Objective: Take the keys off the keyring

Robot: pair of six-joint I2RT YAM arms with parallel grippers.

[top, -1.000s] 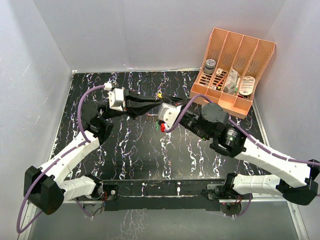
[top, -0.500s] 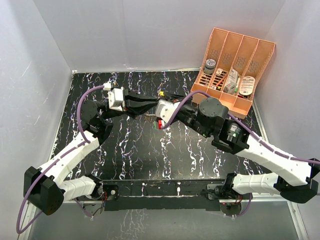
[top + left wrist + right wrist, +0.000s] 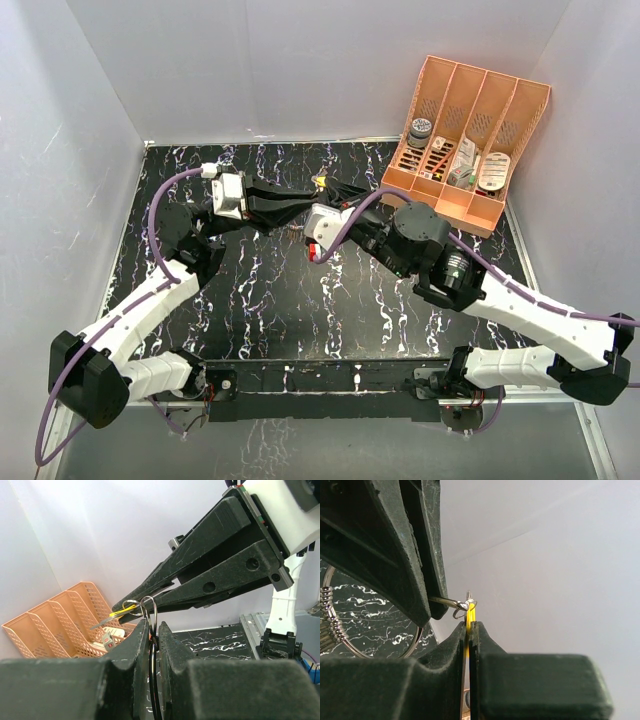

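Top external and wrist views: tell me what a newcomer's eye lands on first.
The left gripper and right gripper meet tip to tip above the middle of the black marbled table. The left clamps the silver keyring on edge; the right pinches the yellow key just beside it. The orange organizer at the table's far right corner stands out too.

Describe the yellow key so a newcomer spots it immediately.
Above the black marbled table, left of the orange organizer, the left gripper meets the right gripper. The yellow key is the thin sliver pinched in the right one, bright beside the silver keyring.
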